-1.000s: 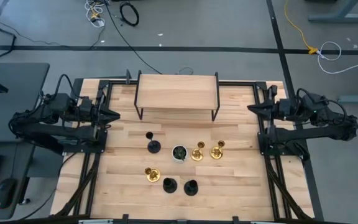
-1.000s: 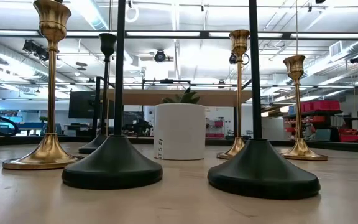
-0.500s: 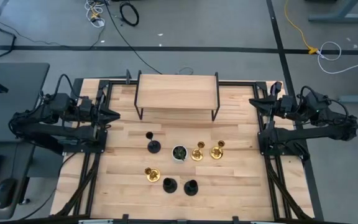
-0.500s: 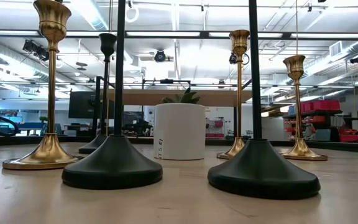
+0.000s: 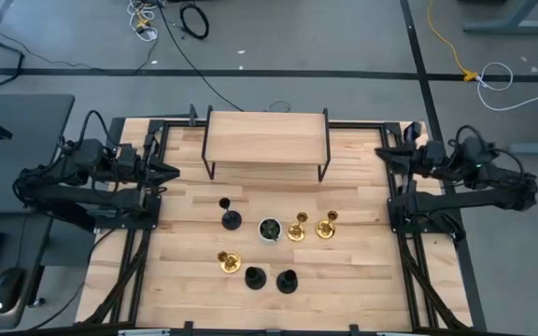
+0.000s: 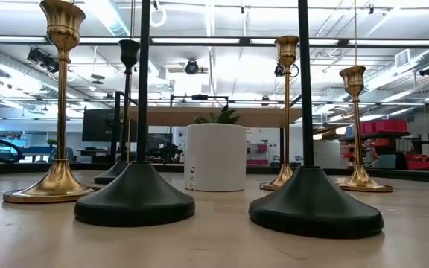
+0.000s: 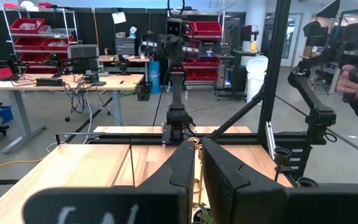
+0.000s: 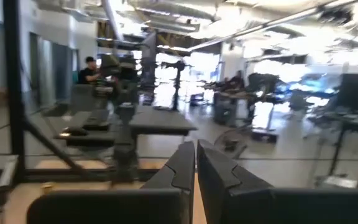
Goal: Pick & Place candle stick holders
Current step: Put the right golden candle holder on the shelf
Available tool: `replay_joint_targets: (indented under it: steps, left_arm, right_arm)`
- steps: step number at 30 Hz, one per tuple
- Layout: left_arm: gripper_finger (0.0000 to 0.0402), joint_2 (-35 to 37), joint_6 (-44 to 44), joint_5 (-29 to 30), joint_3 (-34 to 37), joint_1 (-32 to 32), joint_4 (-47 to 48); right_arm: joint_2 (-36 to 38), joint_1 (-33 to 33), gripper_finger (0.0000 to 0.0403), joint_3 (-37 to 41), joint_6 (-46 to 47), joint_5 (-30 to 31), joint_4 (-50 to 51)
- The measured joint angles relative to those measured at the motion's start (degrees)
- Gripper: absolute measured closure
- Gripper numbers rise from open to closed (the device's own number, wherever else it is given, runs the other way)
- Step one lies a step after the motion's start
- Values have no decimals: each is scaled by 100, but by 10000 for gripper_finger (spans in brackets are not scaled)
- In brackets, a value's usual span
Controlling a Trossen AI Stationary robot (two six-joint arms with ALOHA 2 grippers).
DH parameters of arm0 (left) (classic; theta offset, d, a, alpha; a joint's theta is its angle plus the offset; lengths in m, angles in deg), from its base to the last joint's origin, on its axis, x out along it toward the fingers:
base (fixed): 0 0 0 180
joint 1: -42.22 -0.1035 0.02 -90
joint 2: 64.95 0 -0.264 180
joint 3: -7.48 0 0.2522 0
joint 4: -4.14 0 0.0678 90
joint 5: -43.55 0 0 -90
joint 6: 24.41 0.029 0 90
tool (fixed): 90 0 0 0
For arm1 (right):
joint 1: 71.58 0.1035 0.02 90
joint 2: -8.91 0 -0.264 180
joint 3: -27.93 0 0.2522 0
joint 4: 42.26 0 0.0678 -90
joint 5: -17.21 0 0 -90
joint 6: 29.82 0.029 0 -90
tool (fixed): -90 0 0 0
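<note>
Mid-table, six holders stand upright in two loose rows, none held. Back row: black holder [image 5: 231,219], then pot [image 5: 269,229], then two gold holders [image 5: 296,230] [image 5: 327,226] side by side with a gap between. Front row: gold holder [image 5: 228,262], then two black ones [image 5: 254,277] [image 5: 287,281] side by side. Wooden shelf [image 5: 266,137] stands behind them at the table's [image 5: 362,280] far edge.

Left gripper [image 5: 168,172] parked at the left frame, well apart from the holders, fingers narrow, nearly touching, holding nothing. Right gripper [image 5: 382,157] at the right frame, same: fingers close together, empty. Wrist views show each pair of fingers [image 7: 185,171] [image 8: 185,165] with only a thin gap.

Task looks not started; likely first step is reach and open over one holder.

Risks, judged:
- Holders are tall with thin stems, so top-heavy; a sideways nudge from a finger or arm could tip one, and it would roll.
- Back gold pair and front black pair sit so close that fingers coming down around one may knock its neighbour.
- Pot sits just beside the gold pair; a reach from the left could bump it.
- Shiny thin stem may slip or swing in a light grip.
- Fingers must open before descent, or they'll hit the cup top.
</note>
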Motion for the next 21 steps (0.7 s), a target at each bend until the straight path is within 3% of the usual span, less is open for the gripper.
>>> replay_joint_targets:
  steps: [12,21]
  left_arm:
    - [367,2,-1,0,0,1,11]
    - [367,1,-112,0,0,0,37]
  right_arm:
    - [-751,2,381,1229,1321,-986,114]
    - [-768,190,381,1790,1647,-1029,556]
